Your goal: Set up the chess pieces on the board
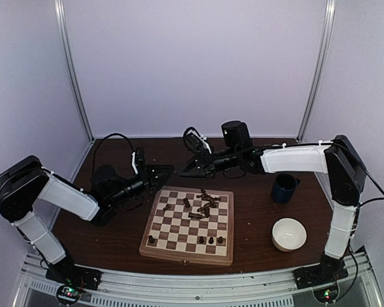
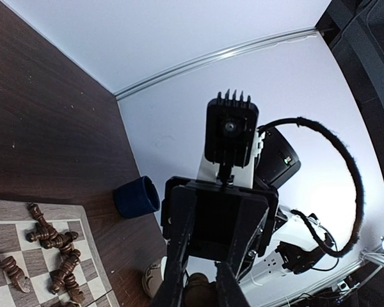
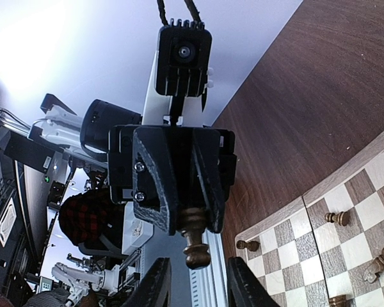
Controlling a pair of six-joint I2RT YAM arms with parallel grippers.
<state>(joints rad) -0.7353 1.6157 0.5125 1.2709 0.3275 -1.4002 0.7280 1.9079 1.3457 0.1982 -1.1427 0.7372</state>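
Observation:
The board lies in the middle of the table, with a heap of toppled chess pieces near its back edge. Three pieces stand in the front row, and one more stands at the front left corner. My left gripper and right gripper meet tip to tip above the table behind the board. The left gripper is shut on a dark brown chess piece. The right gripper is open, with one finger on each side of that piece and a gap at both sides.
A dark blue mug stands to the right of the board, and a white bowl sits nearer the front. Cables loop over the table behind the arms. Purple walls and metal posts close in the back and sides.

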